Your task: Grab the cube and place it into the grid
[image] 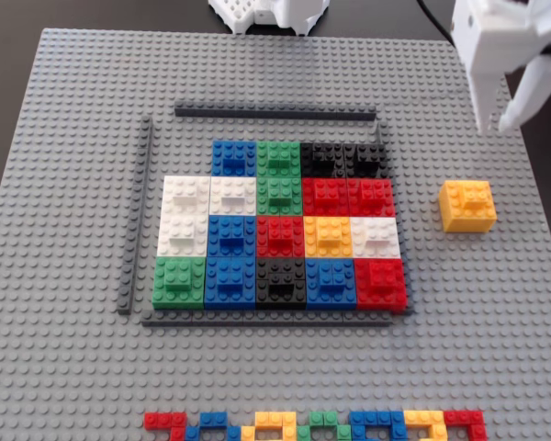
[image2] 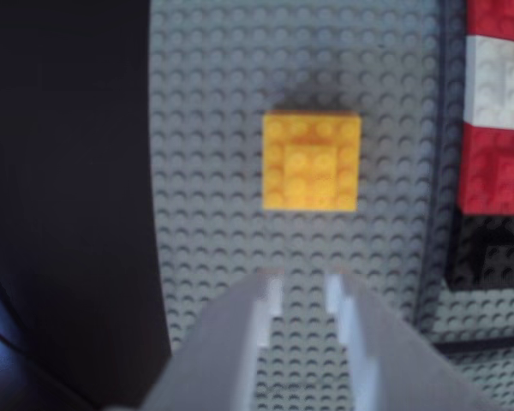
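Observation:
A yellow brick cube (image: pixel 467 205) sits alone on the grey baseplate (image: pixel 73 184), right of the grid. The grid (image: pixel 280 225) is a block of coloured brick squares inside thin dark grey rails; its top-left cell is bare baseplate. My white gripper (image: pixel 498 124) hangs at the top right of the fixed view, above and behind the cube, not touching it. In the wrist view the cube (image2: pixel 312 160) lies ahead of my gripper (image2: pixel 305 287), whose two fingers stand apart with bare baseplate between them. It is open and empty.
A row of small coloured bricks (image: pixel 317 425) lies along the front edge of the baseplate. A white arm base (image: pixel 271 14) stands at the back. The dark table (image2: pixel 68 171) lies beyond the plate's edge in the wrist view.

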Available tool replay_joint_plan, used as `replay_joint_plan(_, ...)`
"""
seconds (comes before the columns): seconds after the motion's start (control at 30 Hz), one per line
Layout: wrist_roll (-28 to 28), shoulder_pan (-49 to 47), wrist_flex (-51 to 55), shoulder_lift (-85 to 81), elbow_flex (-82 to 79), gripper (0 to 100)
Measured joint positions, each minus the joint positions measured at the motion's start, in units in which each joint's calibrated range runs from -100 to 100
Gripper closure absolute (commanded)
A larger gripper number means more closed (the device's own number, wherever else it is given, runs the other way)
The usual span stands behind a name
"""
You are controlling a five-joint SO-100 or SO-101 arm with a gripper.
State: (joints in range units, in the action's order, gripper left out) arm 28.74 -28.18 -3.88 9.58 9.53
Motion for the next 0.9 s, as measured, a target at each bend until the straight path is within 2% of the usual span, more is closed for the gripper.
replay_joint_plan(0.07,-0.2,0.6,0.0,1.8,1.1,71)
replay_joint_plan(0.2,-0.2,1.5,0.0,4.2,2.4,67)
replay_joint_plan(0.9,-0.8,2.3,-3.2,10.1,2.4,67)
